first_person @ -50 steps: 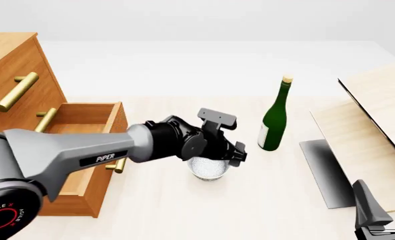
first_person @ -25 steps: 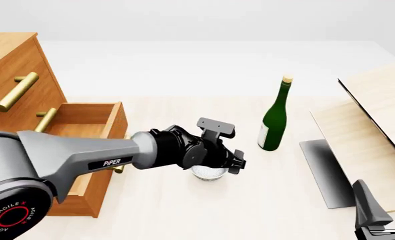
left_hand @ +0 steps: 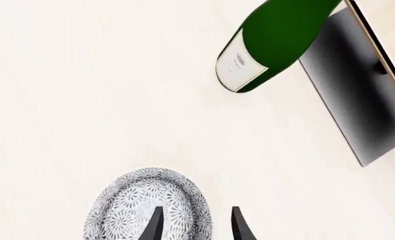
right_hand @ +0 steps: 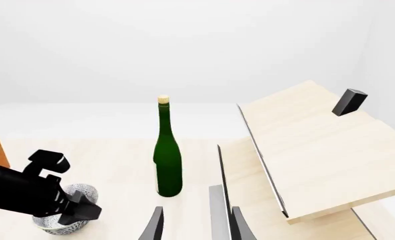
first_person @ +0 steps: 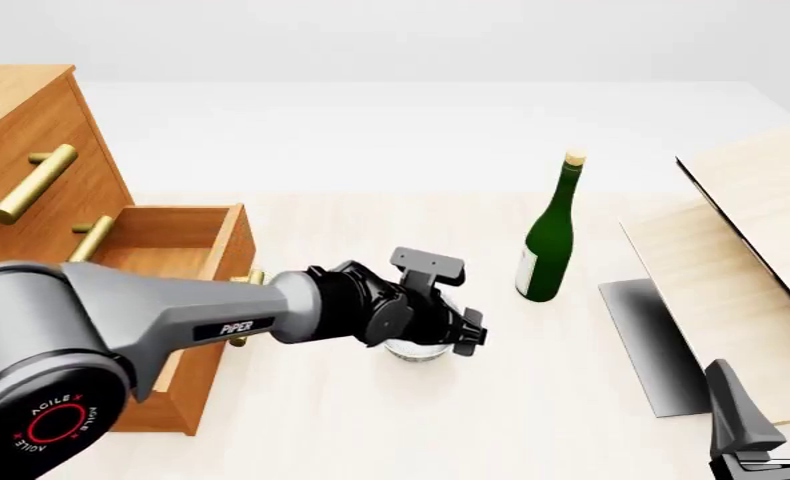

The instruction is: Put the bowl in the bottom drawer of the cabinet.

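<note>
The small speckled white bowl (first_person: 414,351) sits on the table, right of the cabinet's (first_person: 28,130) pulled-out bottom drawer (first_person: 216,368). My left gripper (first_person: 434,337) is down on the bowl and hides most of it from the front. In the left wrist view the left gripper (left_hand: 196,225) is open and straddles the bowl's (left_hand: 134,200) rim, one finger inside and one outside. The right gripper (first_person: 771,400) stands open at the near right, far from the bowl. Seen from the right wrist, the bowl (right_hand: 54,226) peeks out under the left arm.
A green wine bottle (first_person: 545,250) stands upright just right of and beyond the bowl. Pale wooden boards (first_person: 755,230) lean at the right over a dark grey plate (first_person: 649,340). The two upper drawers, with brass handles (first_person: 24,185), are closed.
My left gripper has dropped lower onto the bowl and shifted slightly toward the near left, covering more of it. The bowl, bottle and right arm have not moved.
</note>
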Controlling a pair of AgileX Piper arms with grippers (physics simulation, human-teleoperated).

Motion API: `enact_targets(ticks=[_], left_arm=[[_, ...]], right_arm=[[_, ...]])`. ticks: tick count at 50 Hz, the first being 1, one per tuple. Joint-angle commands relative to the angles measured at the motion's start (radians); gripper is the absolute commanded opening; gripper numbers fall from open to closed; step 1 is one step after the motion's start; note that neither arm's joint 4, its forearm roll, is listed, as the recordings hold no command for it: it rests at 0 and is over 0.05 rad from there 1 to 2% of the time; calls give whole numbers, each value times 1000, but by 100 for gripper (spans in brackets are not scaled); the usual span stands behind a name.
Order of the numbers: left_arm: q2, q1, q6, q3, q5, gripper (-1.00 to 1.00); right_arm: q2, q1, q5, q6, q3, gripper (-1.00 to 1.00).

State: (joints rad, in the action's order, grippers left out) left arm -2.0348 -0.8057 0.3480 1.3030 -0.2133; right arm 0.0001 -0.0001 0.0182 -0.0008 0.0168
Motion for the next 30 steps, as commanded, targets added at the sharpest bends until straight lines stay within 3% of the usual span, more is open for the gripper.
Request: enact_targets(ticks=[1, 30], left_arm=[[-10, -4, 9, 4, 1, 100], [-20, -24, 33, -16, 28, 100]], right_arm=[[0, 0, 0, 0, 0, 100], [0, 0, 0, 0, 0, 100]])
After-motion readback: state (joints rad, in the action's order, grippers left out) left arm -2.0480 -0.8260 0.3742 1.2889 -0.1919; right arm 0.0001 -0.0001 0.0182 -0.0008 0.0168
